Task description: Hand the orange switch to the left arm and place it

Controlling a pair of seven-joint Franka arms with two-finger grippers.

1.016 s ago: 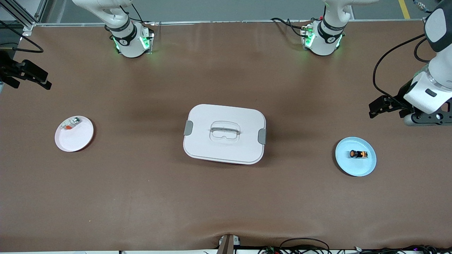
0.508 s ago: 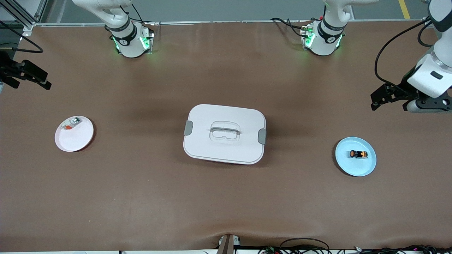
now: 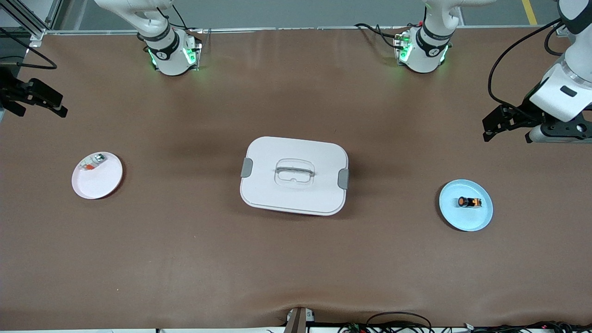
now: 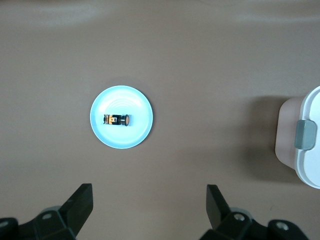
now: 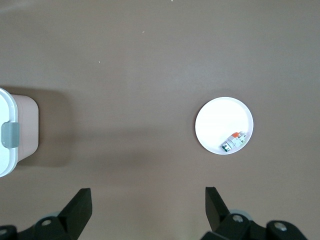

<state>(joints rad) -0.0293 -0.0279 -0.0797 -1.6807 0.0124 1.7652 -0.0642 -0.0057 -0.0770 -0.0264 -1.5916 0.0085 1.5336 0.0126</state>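
The orange switch (image 3: 469, 202) (image 4: 116, 120) lies on its side on a light blue plate (image 3: 465, 218) (image 4: 120, 139) toward the left arm's end of the table. My left gripper (image 3: 490, 128) (image 4: 148, 196) hangs open and empty over bare table beside that plate. The white box (image 3: 277, 196) (image 4: 311, 165) (image 5: 11, 112) stands mid-table with its lid on. My right gripper (image 3: 59, 105) (image 5: 148, 197) waits open and empty over bare table at the right arm's end.
A white plate (image 3: 99, 185) (image 5: 215, 117) toward the right arm's end holds a silver-and-clear small part (image 3: 92, 163) (image 5: 235, 141). Both arm bases (image 3: 172, 54) stand along the table's edge farthest from the front camera. Cables lie along the edge nearest it.
The left arm's wrist has drawn back toward the robots' edge of the table, its gripper still open. The right arm, switch, plates and box have not moved.
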